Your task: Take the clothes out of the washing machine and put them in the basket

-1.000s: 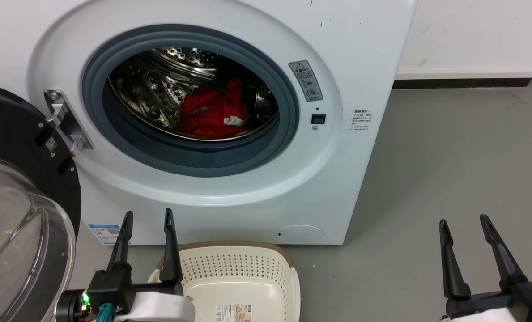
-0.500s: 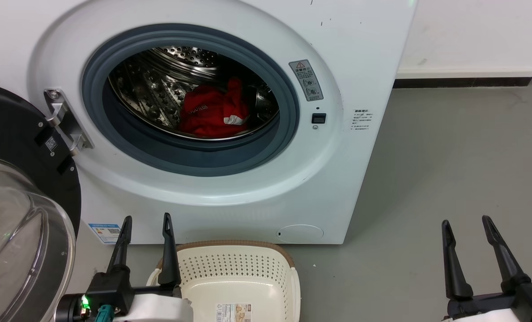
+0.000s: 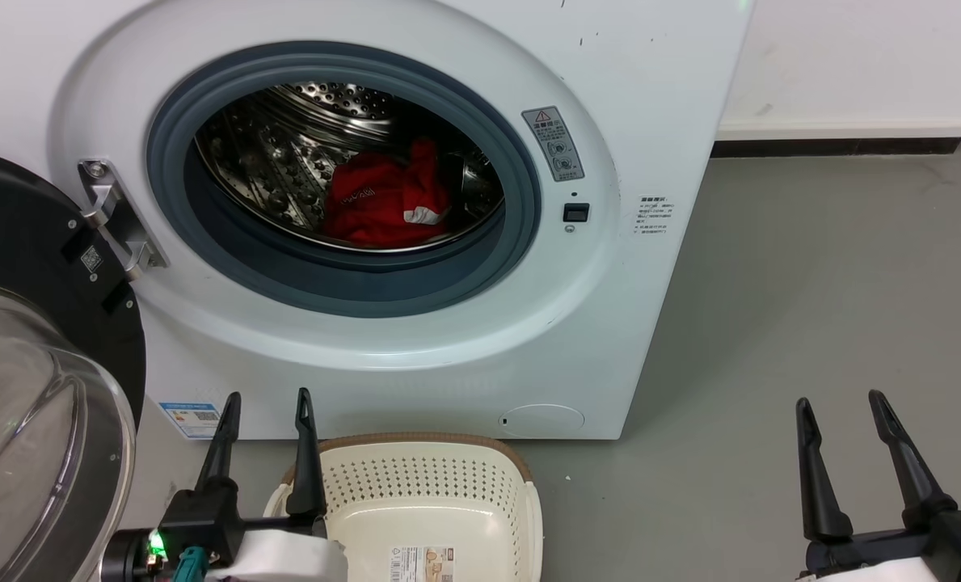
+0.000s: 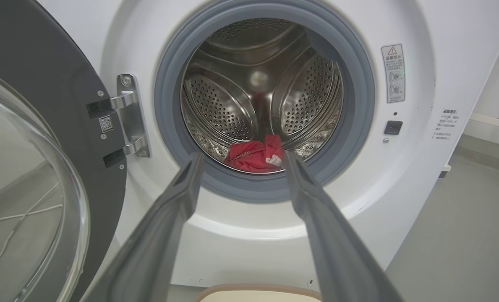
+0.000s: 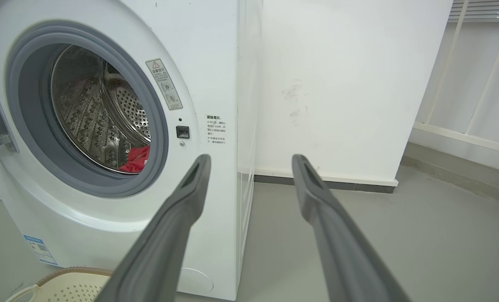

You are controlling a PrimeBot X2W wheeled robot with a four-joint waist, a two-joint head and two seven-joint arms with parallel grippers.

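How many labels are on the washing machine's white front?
3: a grey warning label right of the porthole, a text label farther right, a blue label at lower left. The door may hide more.

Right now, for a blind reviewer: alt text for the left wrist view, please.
Red clothes lie low in the drum of the washing machine, framed by the open left gripper; the door hangs open at left, the basket below.

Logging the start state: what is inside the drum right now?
Red clothes with a white patch lie bunched on the floor of the drum. Its lowest front part, behind the grey seal, is hidden, so anything lying there cannot be seen.
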